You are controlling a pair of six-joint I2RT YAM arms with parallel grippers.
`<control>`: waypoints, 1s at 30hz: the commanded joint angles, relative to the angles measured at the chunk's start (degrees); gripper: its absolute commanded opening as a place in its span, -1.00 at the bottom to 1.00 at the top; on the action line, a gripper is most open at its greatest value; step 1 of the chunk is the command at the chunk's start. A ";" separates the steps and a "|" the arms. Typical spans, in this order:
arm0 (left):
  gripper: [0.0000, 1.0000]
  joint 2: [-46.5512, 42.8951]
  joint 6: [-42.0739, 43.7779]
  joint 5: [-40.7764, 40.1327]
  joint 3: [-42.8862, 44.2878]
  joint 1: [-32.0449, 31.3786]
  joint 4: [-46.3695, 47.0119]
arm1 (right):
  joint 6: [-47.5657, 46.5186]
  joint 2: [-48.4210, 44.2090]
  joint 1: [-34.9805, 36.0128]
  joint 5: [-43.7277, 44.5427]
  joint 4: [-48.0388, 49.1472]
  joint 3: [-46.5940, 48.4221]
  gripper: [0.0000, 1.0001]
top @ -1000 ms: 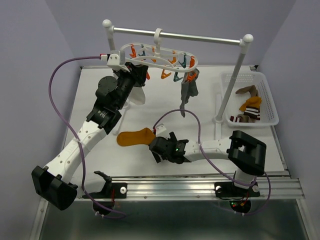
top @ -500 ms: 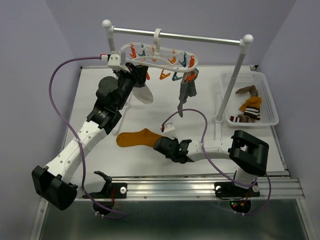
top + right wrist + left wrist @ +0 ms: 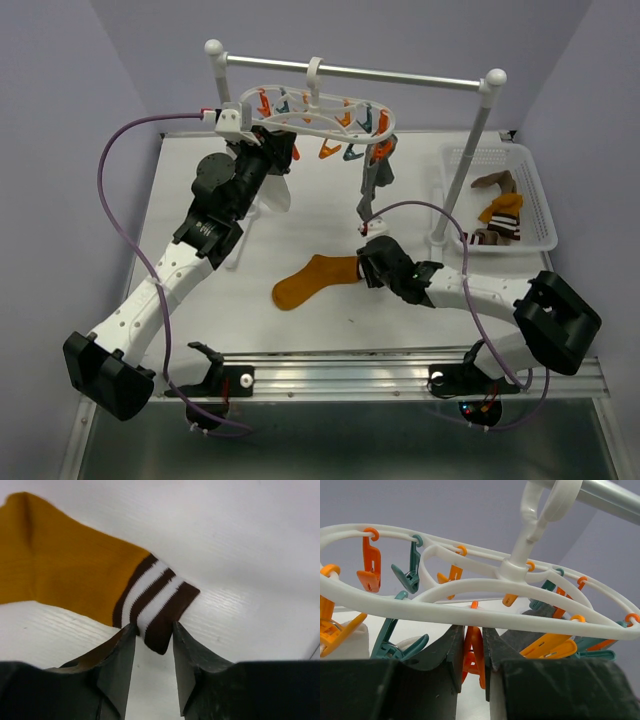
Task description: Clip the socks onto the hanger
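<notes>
Compared with the view one second earlier, the right gripper (image 3: 362, 268) has swung from the table's near centre toward the right and farther from the bases. The mustard-orange sock (image 3: 308, 281) has travelled with it and now lies flat on the table (image 3: 330, 215), toe pointing left and cuff to the right. In the right wrist view the jaws stand narrowed about the corner of the brown-and-white striped cuff, which sits between the two fingers. The rest of the sock stretches away across the white surface. The left gripper (image 3: 474, 645) is raised under the hanger (image 3: 485, 586), its fingers closed to a slim gap that pinches an orange clip (image 3: 472, 655) dangling from the near ring. The hanger hooks onto the metal rail (image 3: 400, 72), with orange and teal clips spaced around both rings. A grey sock (image 3: 378, 178) hangs from the hanger's right end. A white sock (image 3: 273, 192) shows just below the left gripper; what it hangs from cannot be told. Further socks lie in the white basket (image 3: 505, 246) at the table's right edge.
</notes>
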 commanded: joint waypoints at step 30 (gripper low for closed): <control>-1.00 -3.65 -1.02 -1.07 0.76 -0.35 2.19 | 60.57 -3.67 -1.84 3.98 -7.32 -5.79 0.56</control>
